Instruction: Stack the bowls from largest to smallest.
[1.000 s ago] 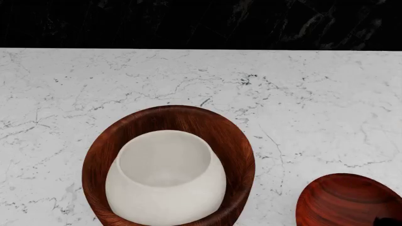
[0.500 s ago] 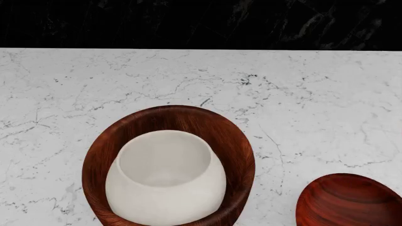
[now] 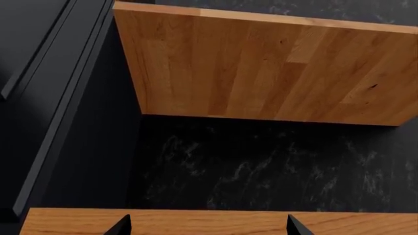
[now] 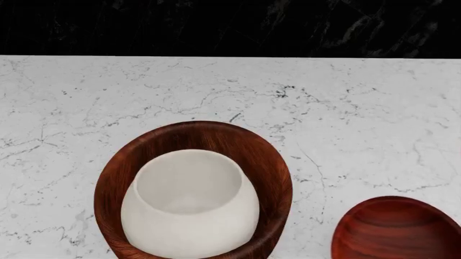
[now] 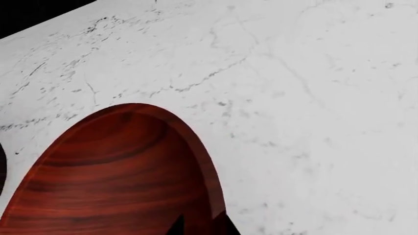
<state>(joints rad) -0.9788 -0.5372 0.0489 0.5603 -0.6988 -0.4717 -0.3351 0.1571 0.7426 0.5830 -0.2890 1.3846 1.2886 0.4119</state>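
Since half a second earlier the small reddish bowl (image 4: 396, 229) had shifted a little left and farther from me in the head view, while the other two bowls had stayed put. In the right wrist view I could see the right gripper (image 5: 199, 226) only as dark fingertips (image 5: 176, 226) at the picture's edge, straddling that bowl's rim (image 5: 205, 161), one tip inside and one outside; it looked clamped on the rim, though so little of the jaws showed that I could not be sure. The bowl's banded grain filled much of that view, with the white marble counter (image 5: 313, 98) beyond it. My left gripper (image 3: 207, 226) was off the counter entirely, its two dark fingertips (image 3: 121, 226) spread wide apart and holding nothing, over a wooden panel (image 3: 261, 68) and a black marbled surface (image 3: 261, 166). In the head view the cream-white bowl (image 4: 189, 205) sat inside the large dark-brown bowl (image 4: 194, 135), at the near left of the counter, and the reddish bowl lay near right, well apart from them. A black marbled wall (image 4: 230, 27) ran along the far edge.
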